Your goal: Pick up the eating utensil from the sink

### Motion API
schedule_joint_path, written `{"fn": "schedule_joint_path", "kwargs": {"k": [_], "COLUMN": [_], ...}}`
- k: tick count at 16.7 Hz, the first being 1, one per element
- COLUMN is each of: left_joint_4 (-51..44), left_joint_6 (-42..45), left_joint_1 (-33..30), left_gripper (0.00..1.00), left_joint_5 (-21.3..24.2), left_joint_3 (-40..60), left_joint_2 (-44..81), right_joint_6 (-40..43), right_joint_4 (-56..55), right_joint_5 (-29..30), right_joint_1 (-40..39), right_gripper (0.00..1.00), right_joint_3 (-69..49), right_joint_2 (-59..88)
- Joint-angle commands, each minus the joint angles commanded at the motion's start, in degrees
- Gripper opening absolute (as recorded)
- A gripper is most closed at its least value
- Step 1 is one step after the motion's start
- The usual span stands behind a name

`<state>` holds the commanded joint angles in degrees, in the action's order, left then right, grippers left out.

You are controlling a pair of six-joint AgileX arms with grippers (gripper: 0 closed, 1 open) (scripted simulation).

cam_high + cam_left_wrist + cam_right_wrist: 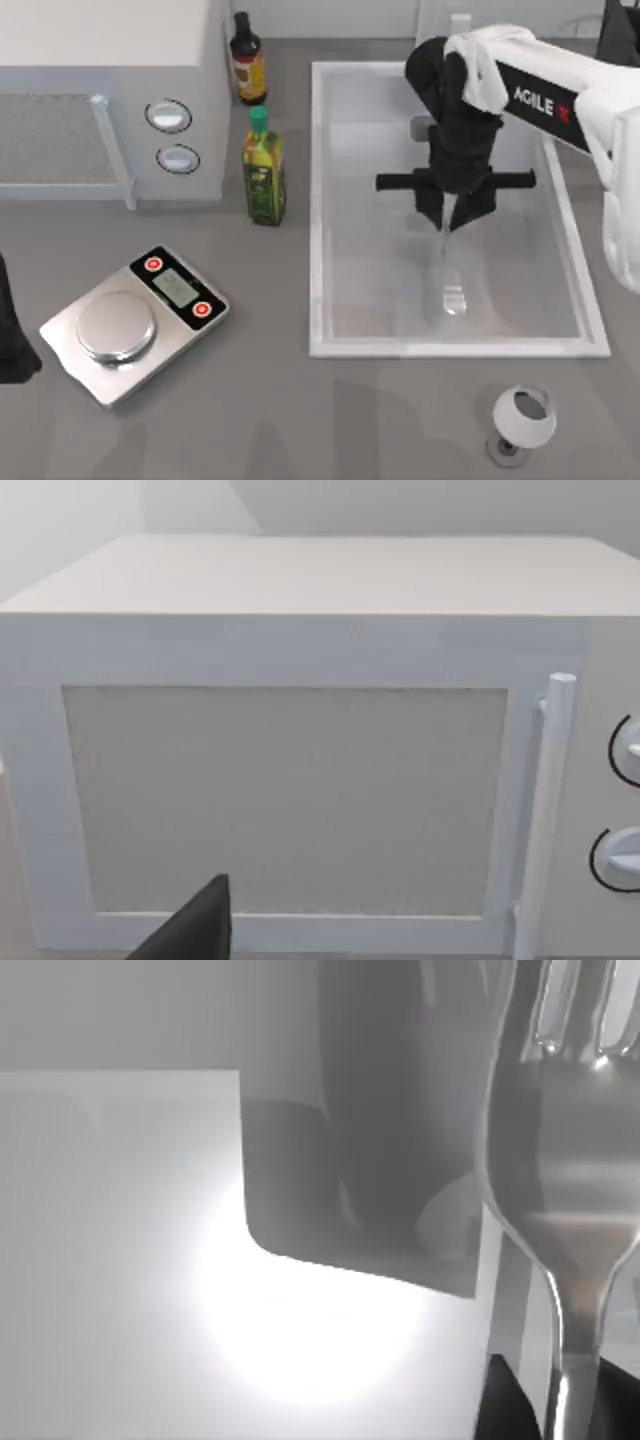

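Observation:
The white sink [316, 200] takes up the right half of the table in the top view. My right gripper [447, 214] hangs over its middle, shut on the handle of the silver fork [451, 285]. The fork reaches from the fingers toward the sink's front wall. In the right wrist view the fork [560, 1190] stands close up, tines away from the camera, with a dark finger [505, 1400] on each side of its handle and the basin behind it. My left arm [12, 335] is parked at the table's left edge, facing the microwave.
A white microwave [100, 90] [300, 780] stands at the back left. A green oil bottle [264, 165] and a dark sauce bottle [247, 60] stand left of the sink. A steel kitchen scale [135, 320] lies front left, and a white cup [522, 420] stands in front of the sink.

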<state>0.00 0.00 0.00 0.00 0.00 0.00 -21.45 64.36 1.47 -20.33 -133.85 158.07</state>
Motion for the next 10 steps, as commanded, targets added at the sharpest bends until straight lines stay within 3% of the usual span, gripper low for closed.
{"fn": "schedule_joint_path", "kwargs": {"k": [6, 10], "left_joint_4": [0.0, 0.0], "left_joint_6": [0.0, 0.0], "left_joint_1": [0.0, 0.0], "left_gripper": [1.0, 1.0], "left_joint_5": [0.0, 0.0], "left_joint_3": [0.0, 0.0], "left_joint_2": [0.0, 0.0], "right_joint_6": [0.0, 0.1], "right_joint_4": [21.3, 29.5], "right_joint_5": [0.0, 0.0], "right_joint_1": [0.0, 0.2], "right_gripper": [0.0, 0.0], "right_joint_3": [-23.4, -31.8], "right_joint_2": [1.4, 1.3]}}
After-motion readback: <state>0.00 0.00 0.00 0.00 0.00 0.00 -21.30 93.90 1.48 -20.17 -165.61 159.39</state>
